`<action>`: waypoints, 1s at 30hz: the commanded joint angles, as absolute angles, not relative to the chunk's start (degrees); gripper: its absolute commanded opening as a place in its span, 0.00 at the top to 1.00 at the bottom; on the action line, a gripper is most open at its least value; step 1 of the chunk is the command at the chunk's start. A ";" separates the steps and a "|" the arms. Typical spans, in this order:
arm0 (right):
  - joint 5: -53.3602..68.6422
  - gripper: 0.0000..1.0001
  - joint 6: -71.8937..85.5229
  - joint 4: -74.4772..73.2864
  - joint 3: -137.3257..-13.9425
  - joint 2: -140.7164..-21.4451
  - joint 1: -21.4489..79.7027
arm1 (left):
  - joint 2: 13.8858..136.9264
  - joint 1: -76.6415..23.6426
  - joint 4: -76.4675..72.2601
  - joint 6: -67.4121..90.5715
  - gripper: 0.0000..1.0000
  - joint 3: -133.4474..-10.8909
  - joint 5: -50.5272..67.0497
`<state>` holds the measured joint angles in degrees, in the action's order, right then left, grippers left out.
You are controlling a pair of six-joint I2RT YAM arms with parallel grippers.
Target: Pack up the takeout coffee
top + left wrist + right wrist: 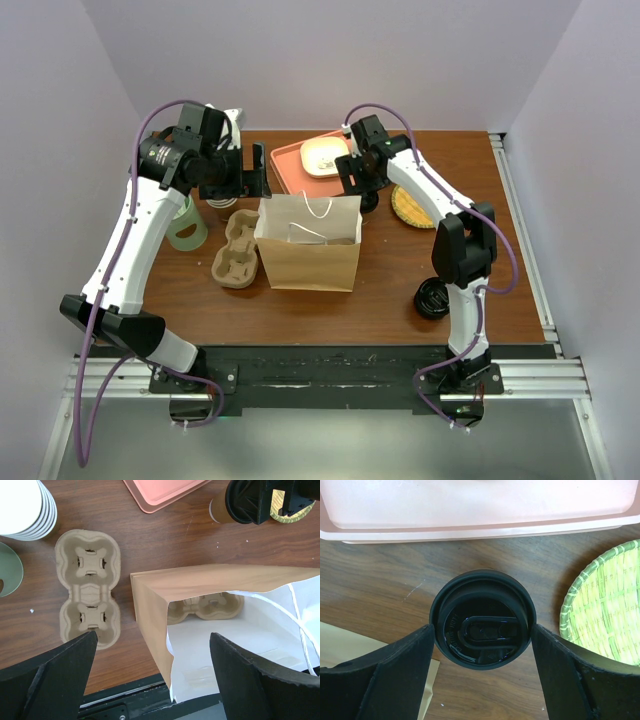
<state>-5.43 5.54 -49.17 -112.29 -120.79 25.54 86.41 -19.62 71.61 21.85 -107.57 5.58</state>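
- A brown paper bag [310, 255] with a white lining and white cord handles is seen upright on the wooden surface [400, 290], its mouth open upward.
- The takeout coffee [482, 619], a small brown cup under a round black plastic lid, is found standing on the surface just beyond the far right corner of the bag, outside it.
- The right tool [482, 627] is held just above the lid. Its fingers [410, 665] are set wide apart and one is held over the rim on each side, but the cup is not yet gripped.
- The left tool [152, 636] is held above the left edge of the bag. Its jaws are spread fully and nothing is held between them.
- A moulded-pulp cup carrier [89, 587] is laid flat just to the left of the bag, and a second carrier [205, 607] of the same kind is seen inside the bag, at its bottom.
- A stack of cream paper cups [22, 507] is seen beyond the carrier, to the far left of the bag.
- A pink plastic tray [470, 510] is set behind the bag, and a green woven basket plate [605, 605] lies to the far right of the bag, beside the cup.
- A squat black round piece [434, 298] is seen to the near right of the bag, well apart from it.
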 commanded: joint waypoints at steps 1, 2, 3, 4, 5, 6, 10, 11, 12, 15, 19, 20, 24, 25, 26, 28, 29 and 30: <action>-6.50 0.21 5.54 -48.34 -112.15 -121.64 25.58 | 86.66 -19.25 70.93 20.57 0.00 -109.42 5.98; -6.76 0.23 5.62 -48.51 -112.24 -121.55 25.49 | 86.83 -19.25 71.01 20.74 0.00 -109.51 5.63; -6.94 0.25 5.54 -48.43 -112.15 -121.38 25.49 | 87.01 -19.25 71.28 20.74 0.00 -109.60 5.02; -7.03 0.28 5.54 -48.34 -111.89 -121.29 25.58 | 87.10 -19.25 71.28 21.00 0.00 -109.69 4.49; -7.29 0.32 5.62 -48.17 -111.71 -121.12 25.58 | 87.10 -19.25 71.37 21.01 0.00 -109.86 4.05; -7.29 0.35 5.54 -48.25 -111.62 -120.94 25.58 | 87.01 -19.25 71.28 21.27 0.00 -110.04 2.91; -8.00 0.41 6.06 -50.79 -111.45 -120.41 25.58 | 86.40 -18.90 70.32 23.37 0.00 -110.39 2.45; -8.69 0.41 6.24 -51.58 -111.27 -120.06 25.58 | 86.14 -18.29 69.18 23.73 0.00 -110.22 3.24; -8.88 0.41 6.50 -52.64 -110.31 -119.62 25.49 | 85.26 -18.02 68.39 25.56 0.00 -109.78 3.69; -9.32 0.41 7.38 -53.08 -106.19 -115.76 25.58 | 83.07 -16.35 65.22 28.55 0.00 -106.71 4.73; -8.96 0.41 9.66 -53.44 -99.60 -109.52 25.49 | 82.18 -15.73 63.37 27.69 0.01 -103.71 6.42; -9.14 0.41 10.10 -53.35 -98.01 -106.55 25.58 | 82.26 -15.73 63.72 27.51 0.02 -103.62 6.33; -10.10 0.41 11.34 -53.27 -88.89 -99.68 25.40 | 83.14 -15.73 65.21 25.15 0.08 -103.71 6.15; -10.11 0.41 11.69 -52.74 -87.29 -98.36 25.31 | 83.32 -15.73 65.39 24.88 0.09 -103.71 6.41; -10.19 0.41 11.78 -52.21 -85.80 -95.91 25.31 | 83.41 -15.73 65.74 24.61 0.09 -103.54 6.33; -11.33 0.40 11.52 -50.02 -82.71 -94.40 25.31 | 83.23 -15.73 65.13 24.43 0.09 -103.01 6.41; -11.60 0.39 11.34 -49.31 -82.27 -93.87 25.23 | 82.88 -15.73 64.95 24.43 0.09 -102.92 6.59; -11.43 0.39 11.16 -48.96 -83.05 -93.87 25.14 | 82.88 -15.73 64.78 24.52 0.09 -103.01 6.59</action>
<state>-9.28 10.39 -52.14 -83.83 -96.77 25.47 83.68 -15.97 66.72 25.85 -103.22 5.37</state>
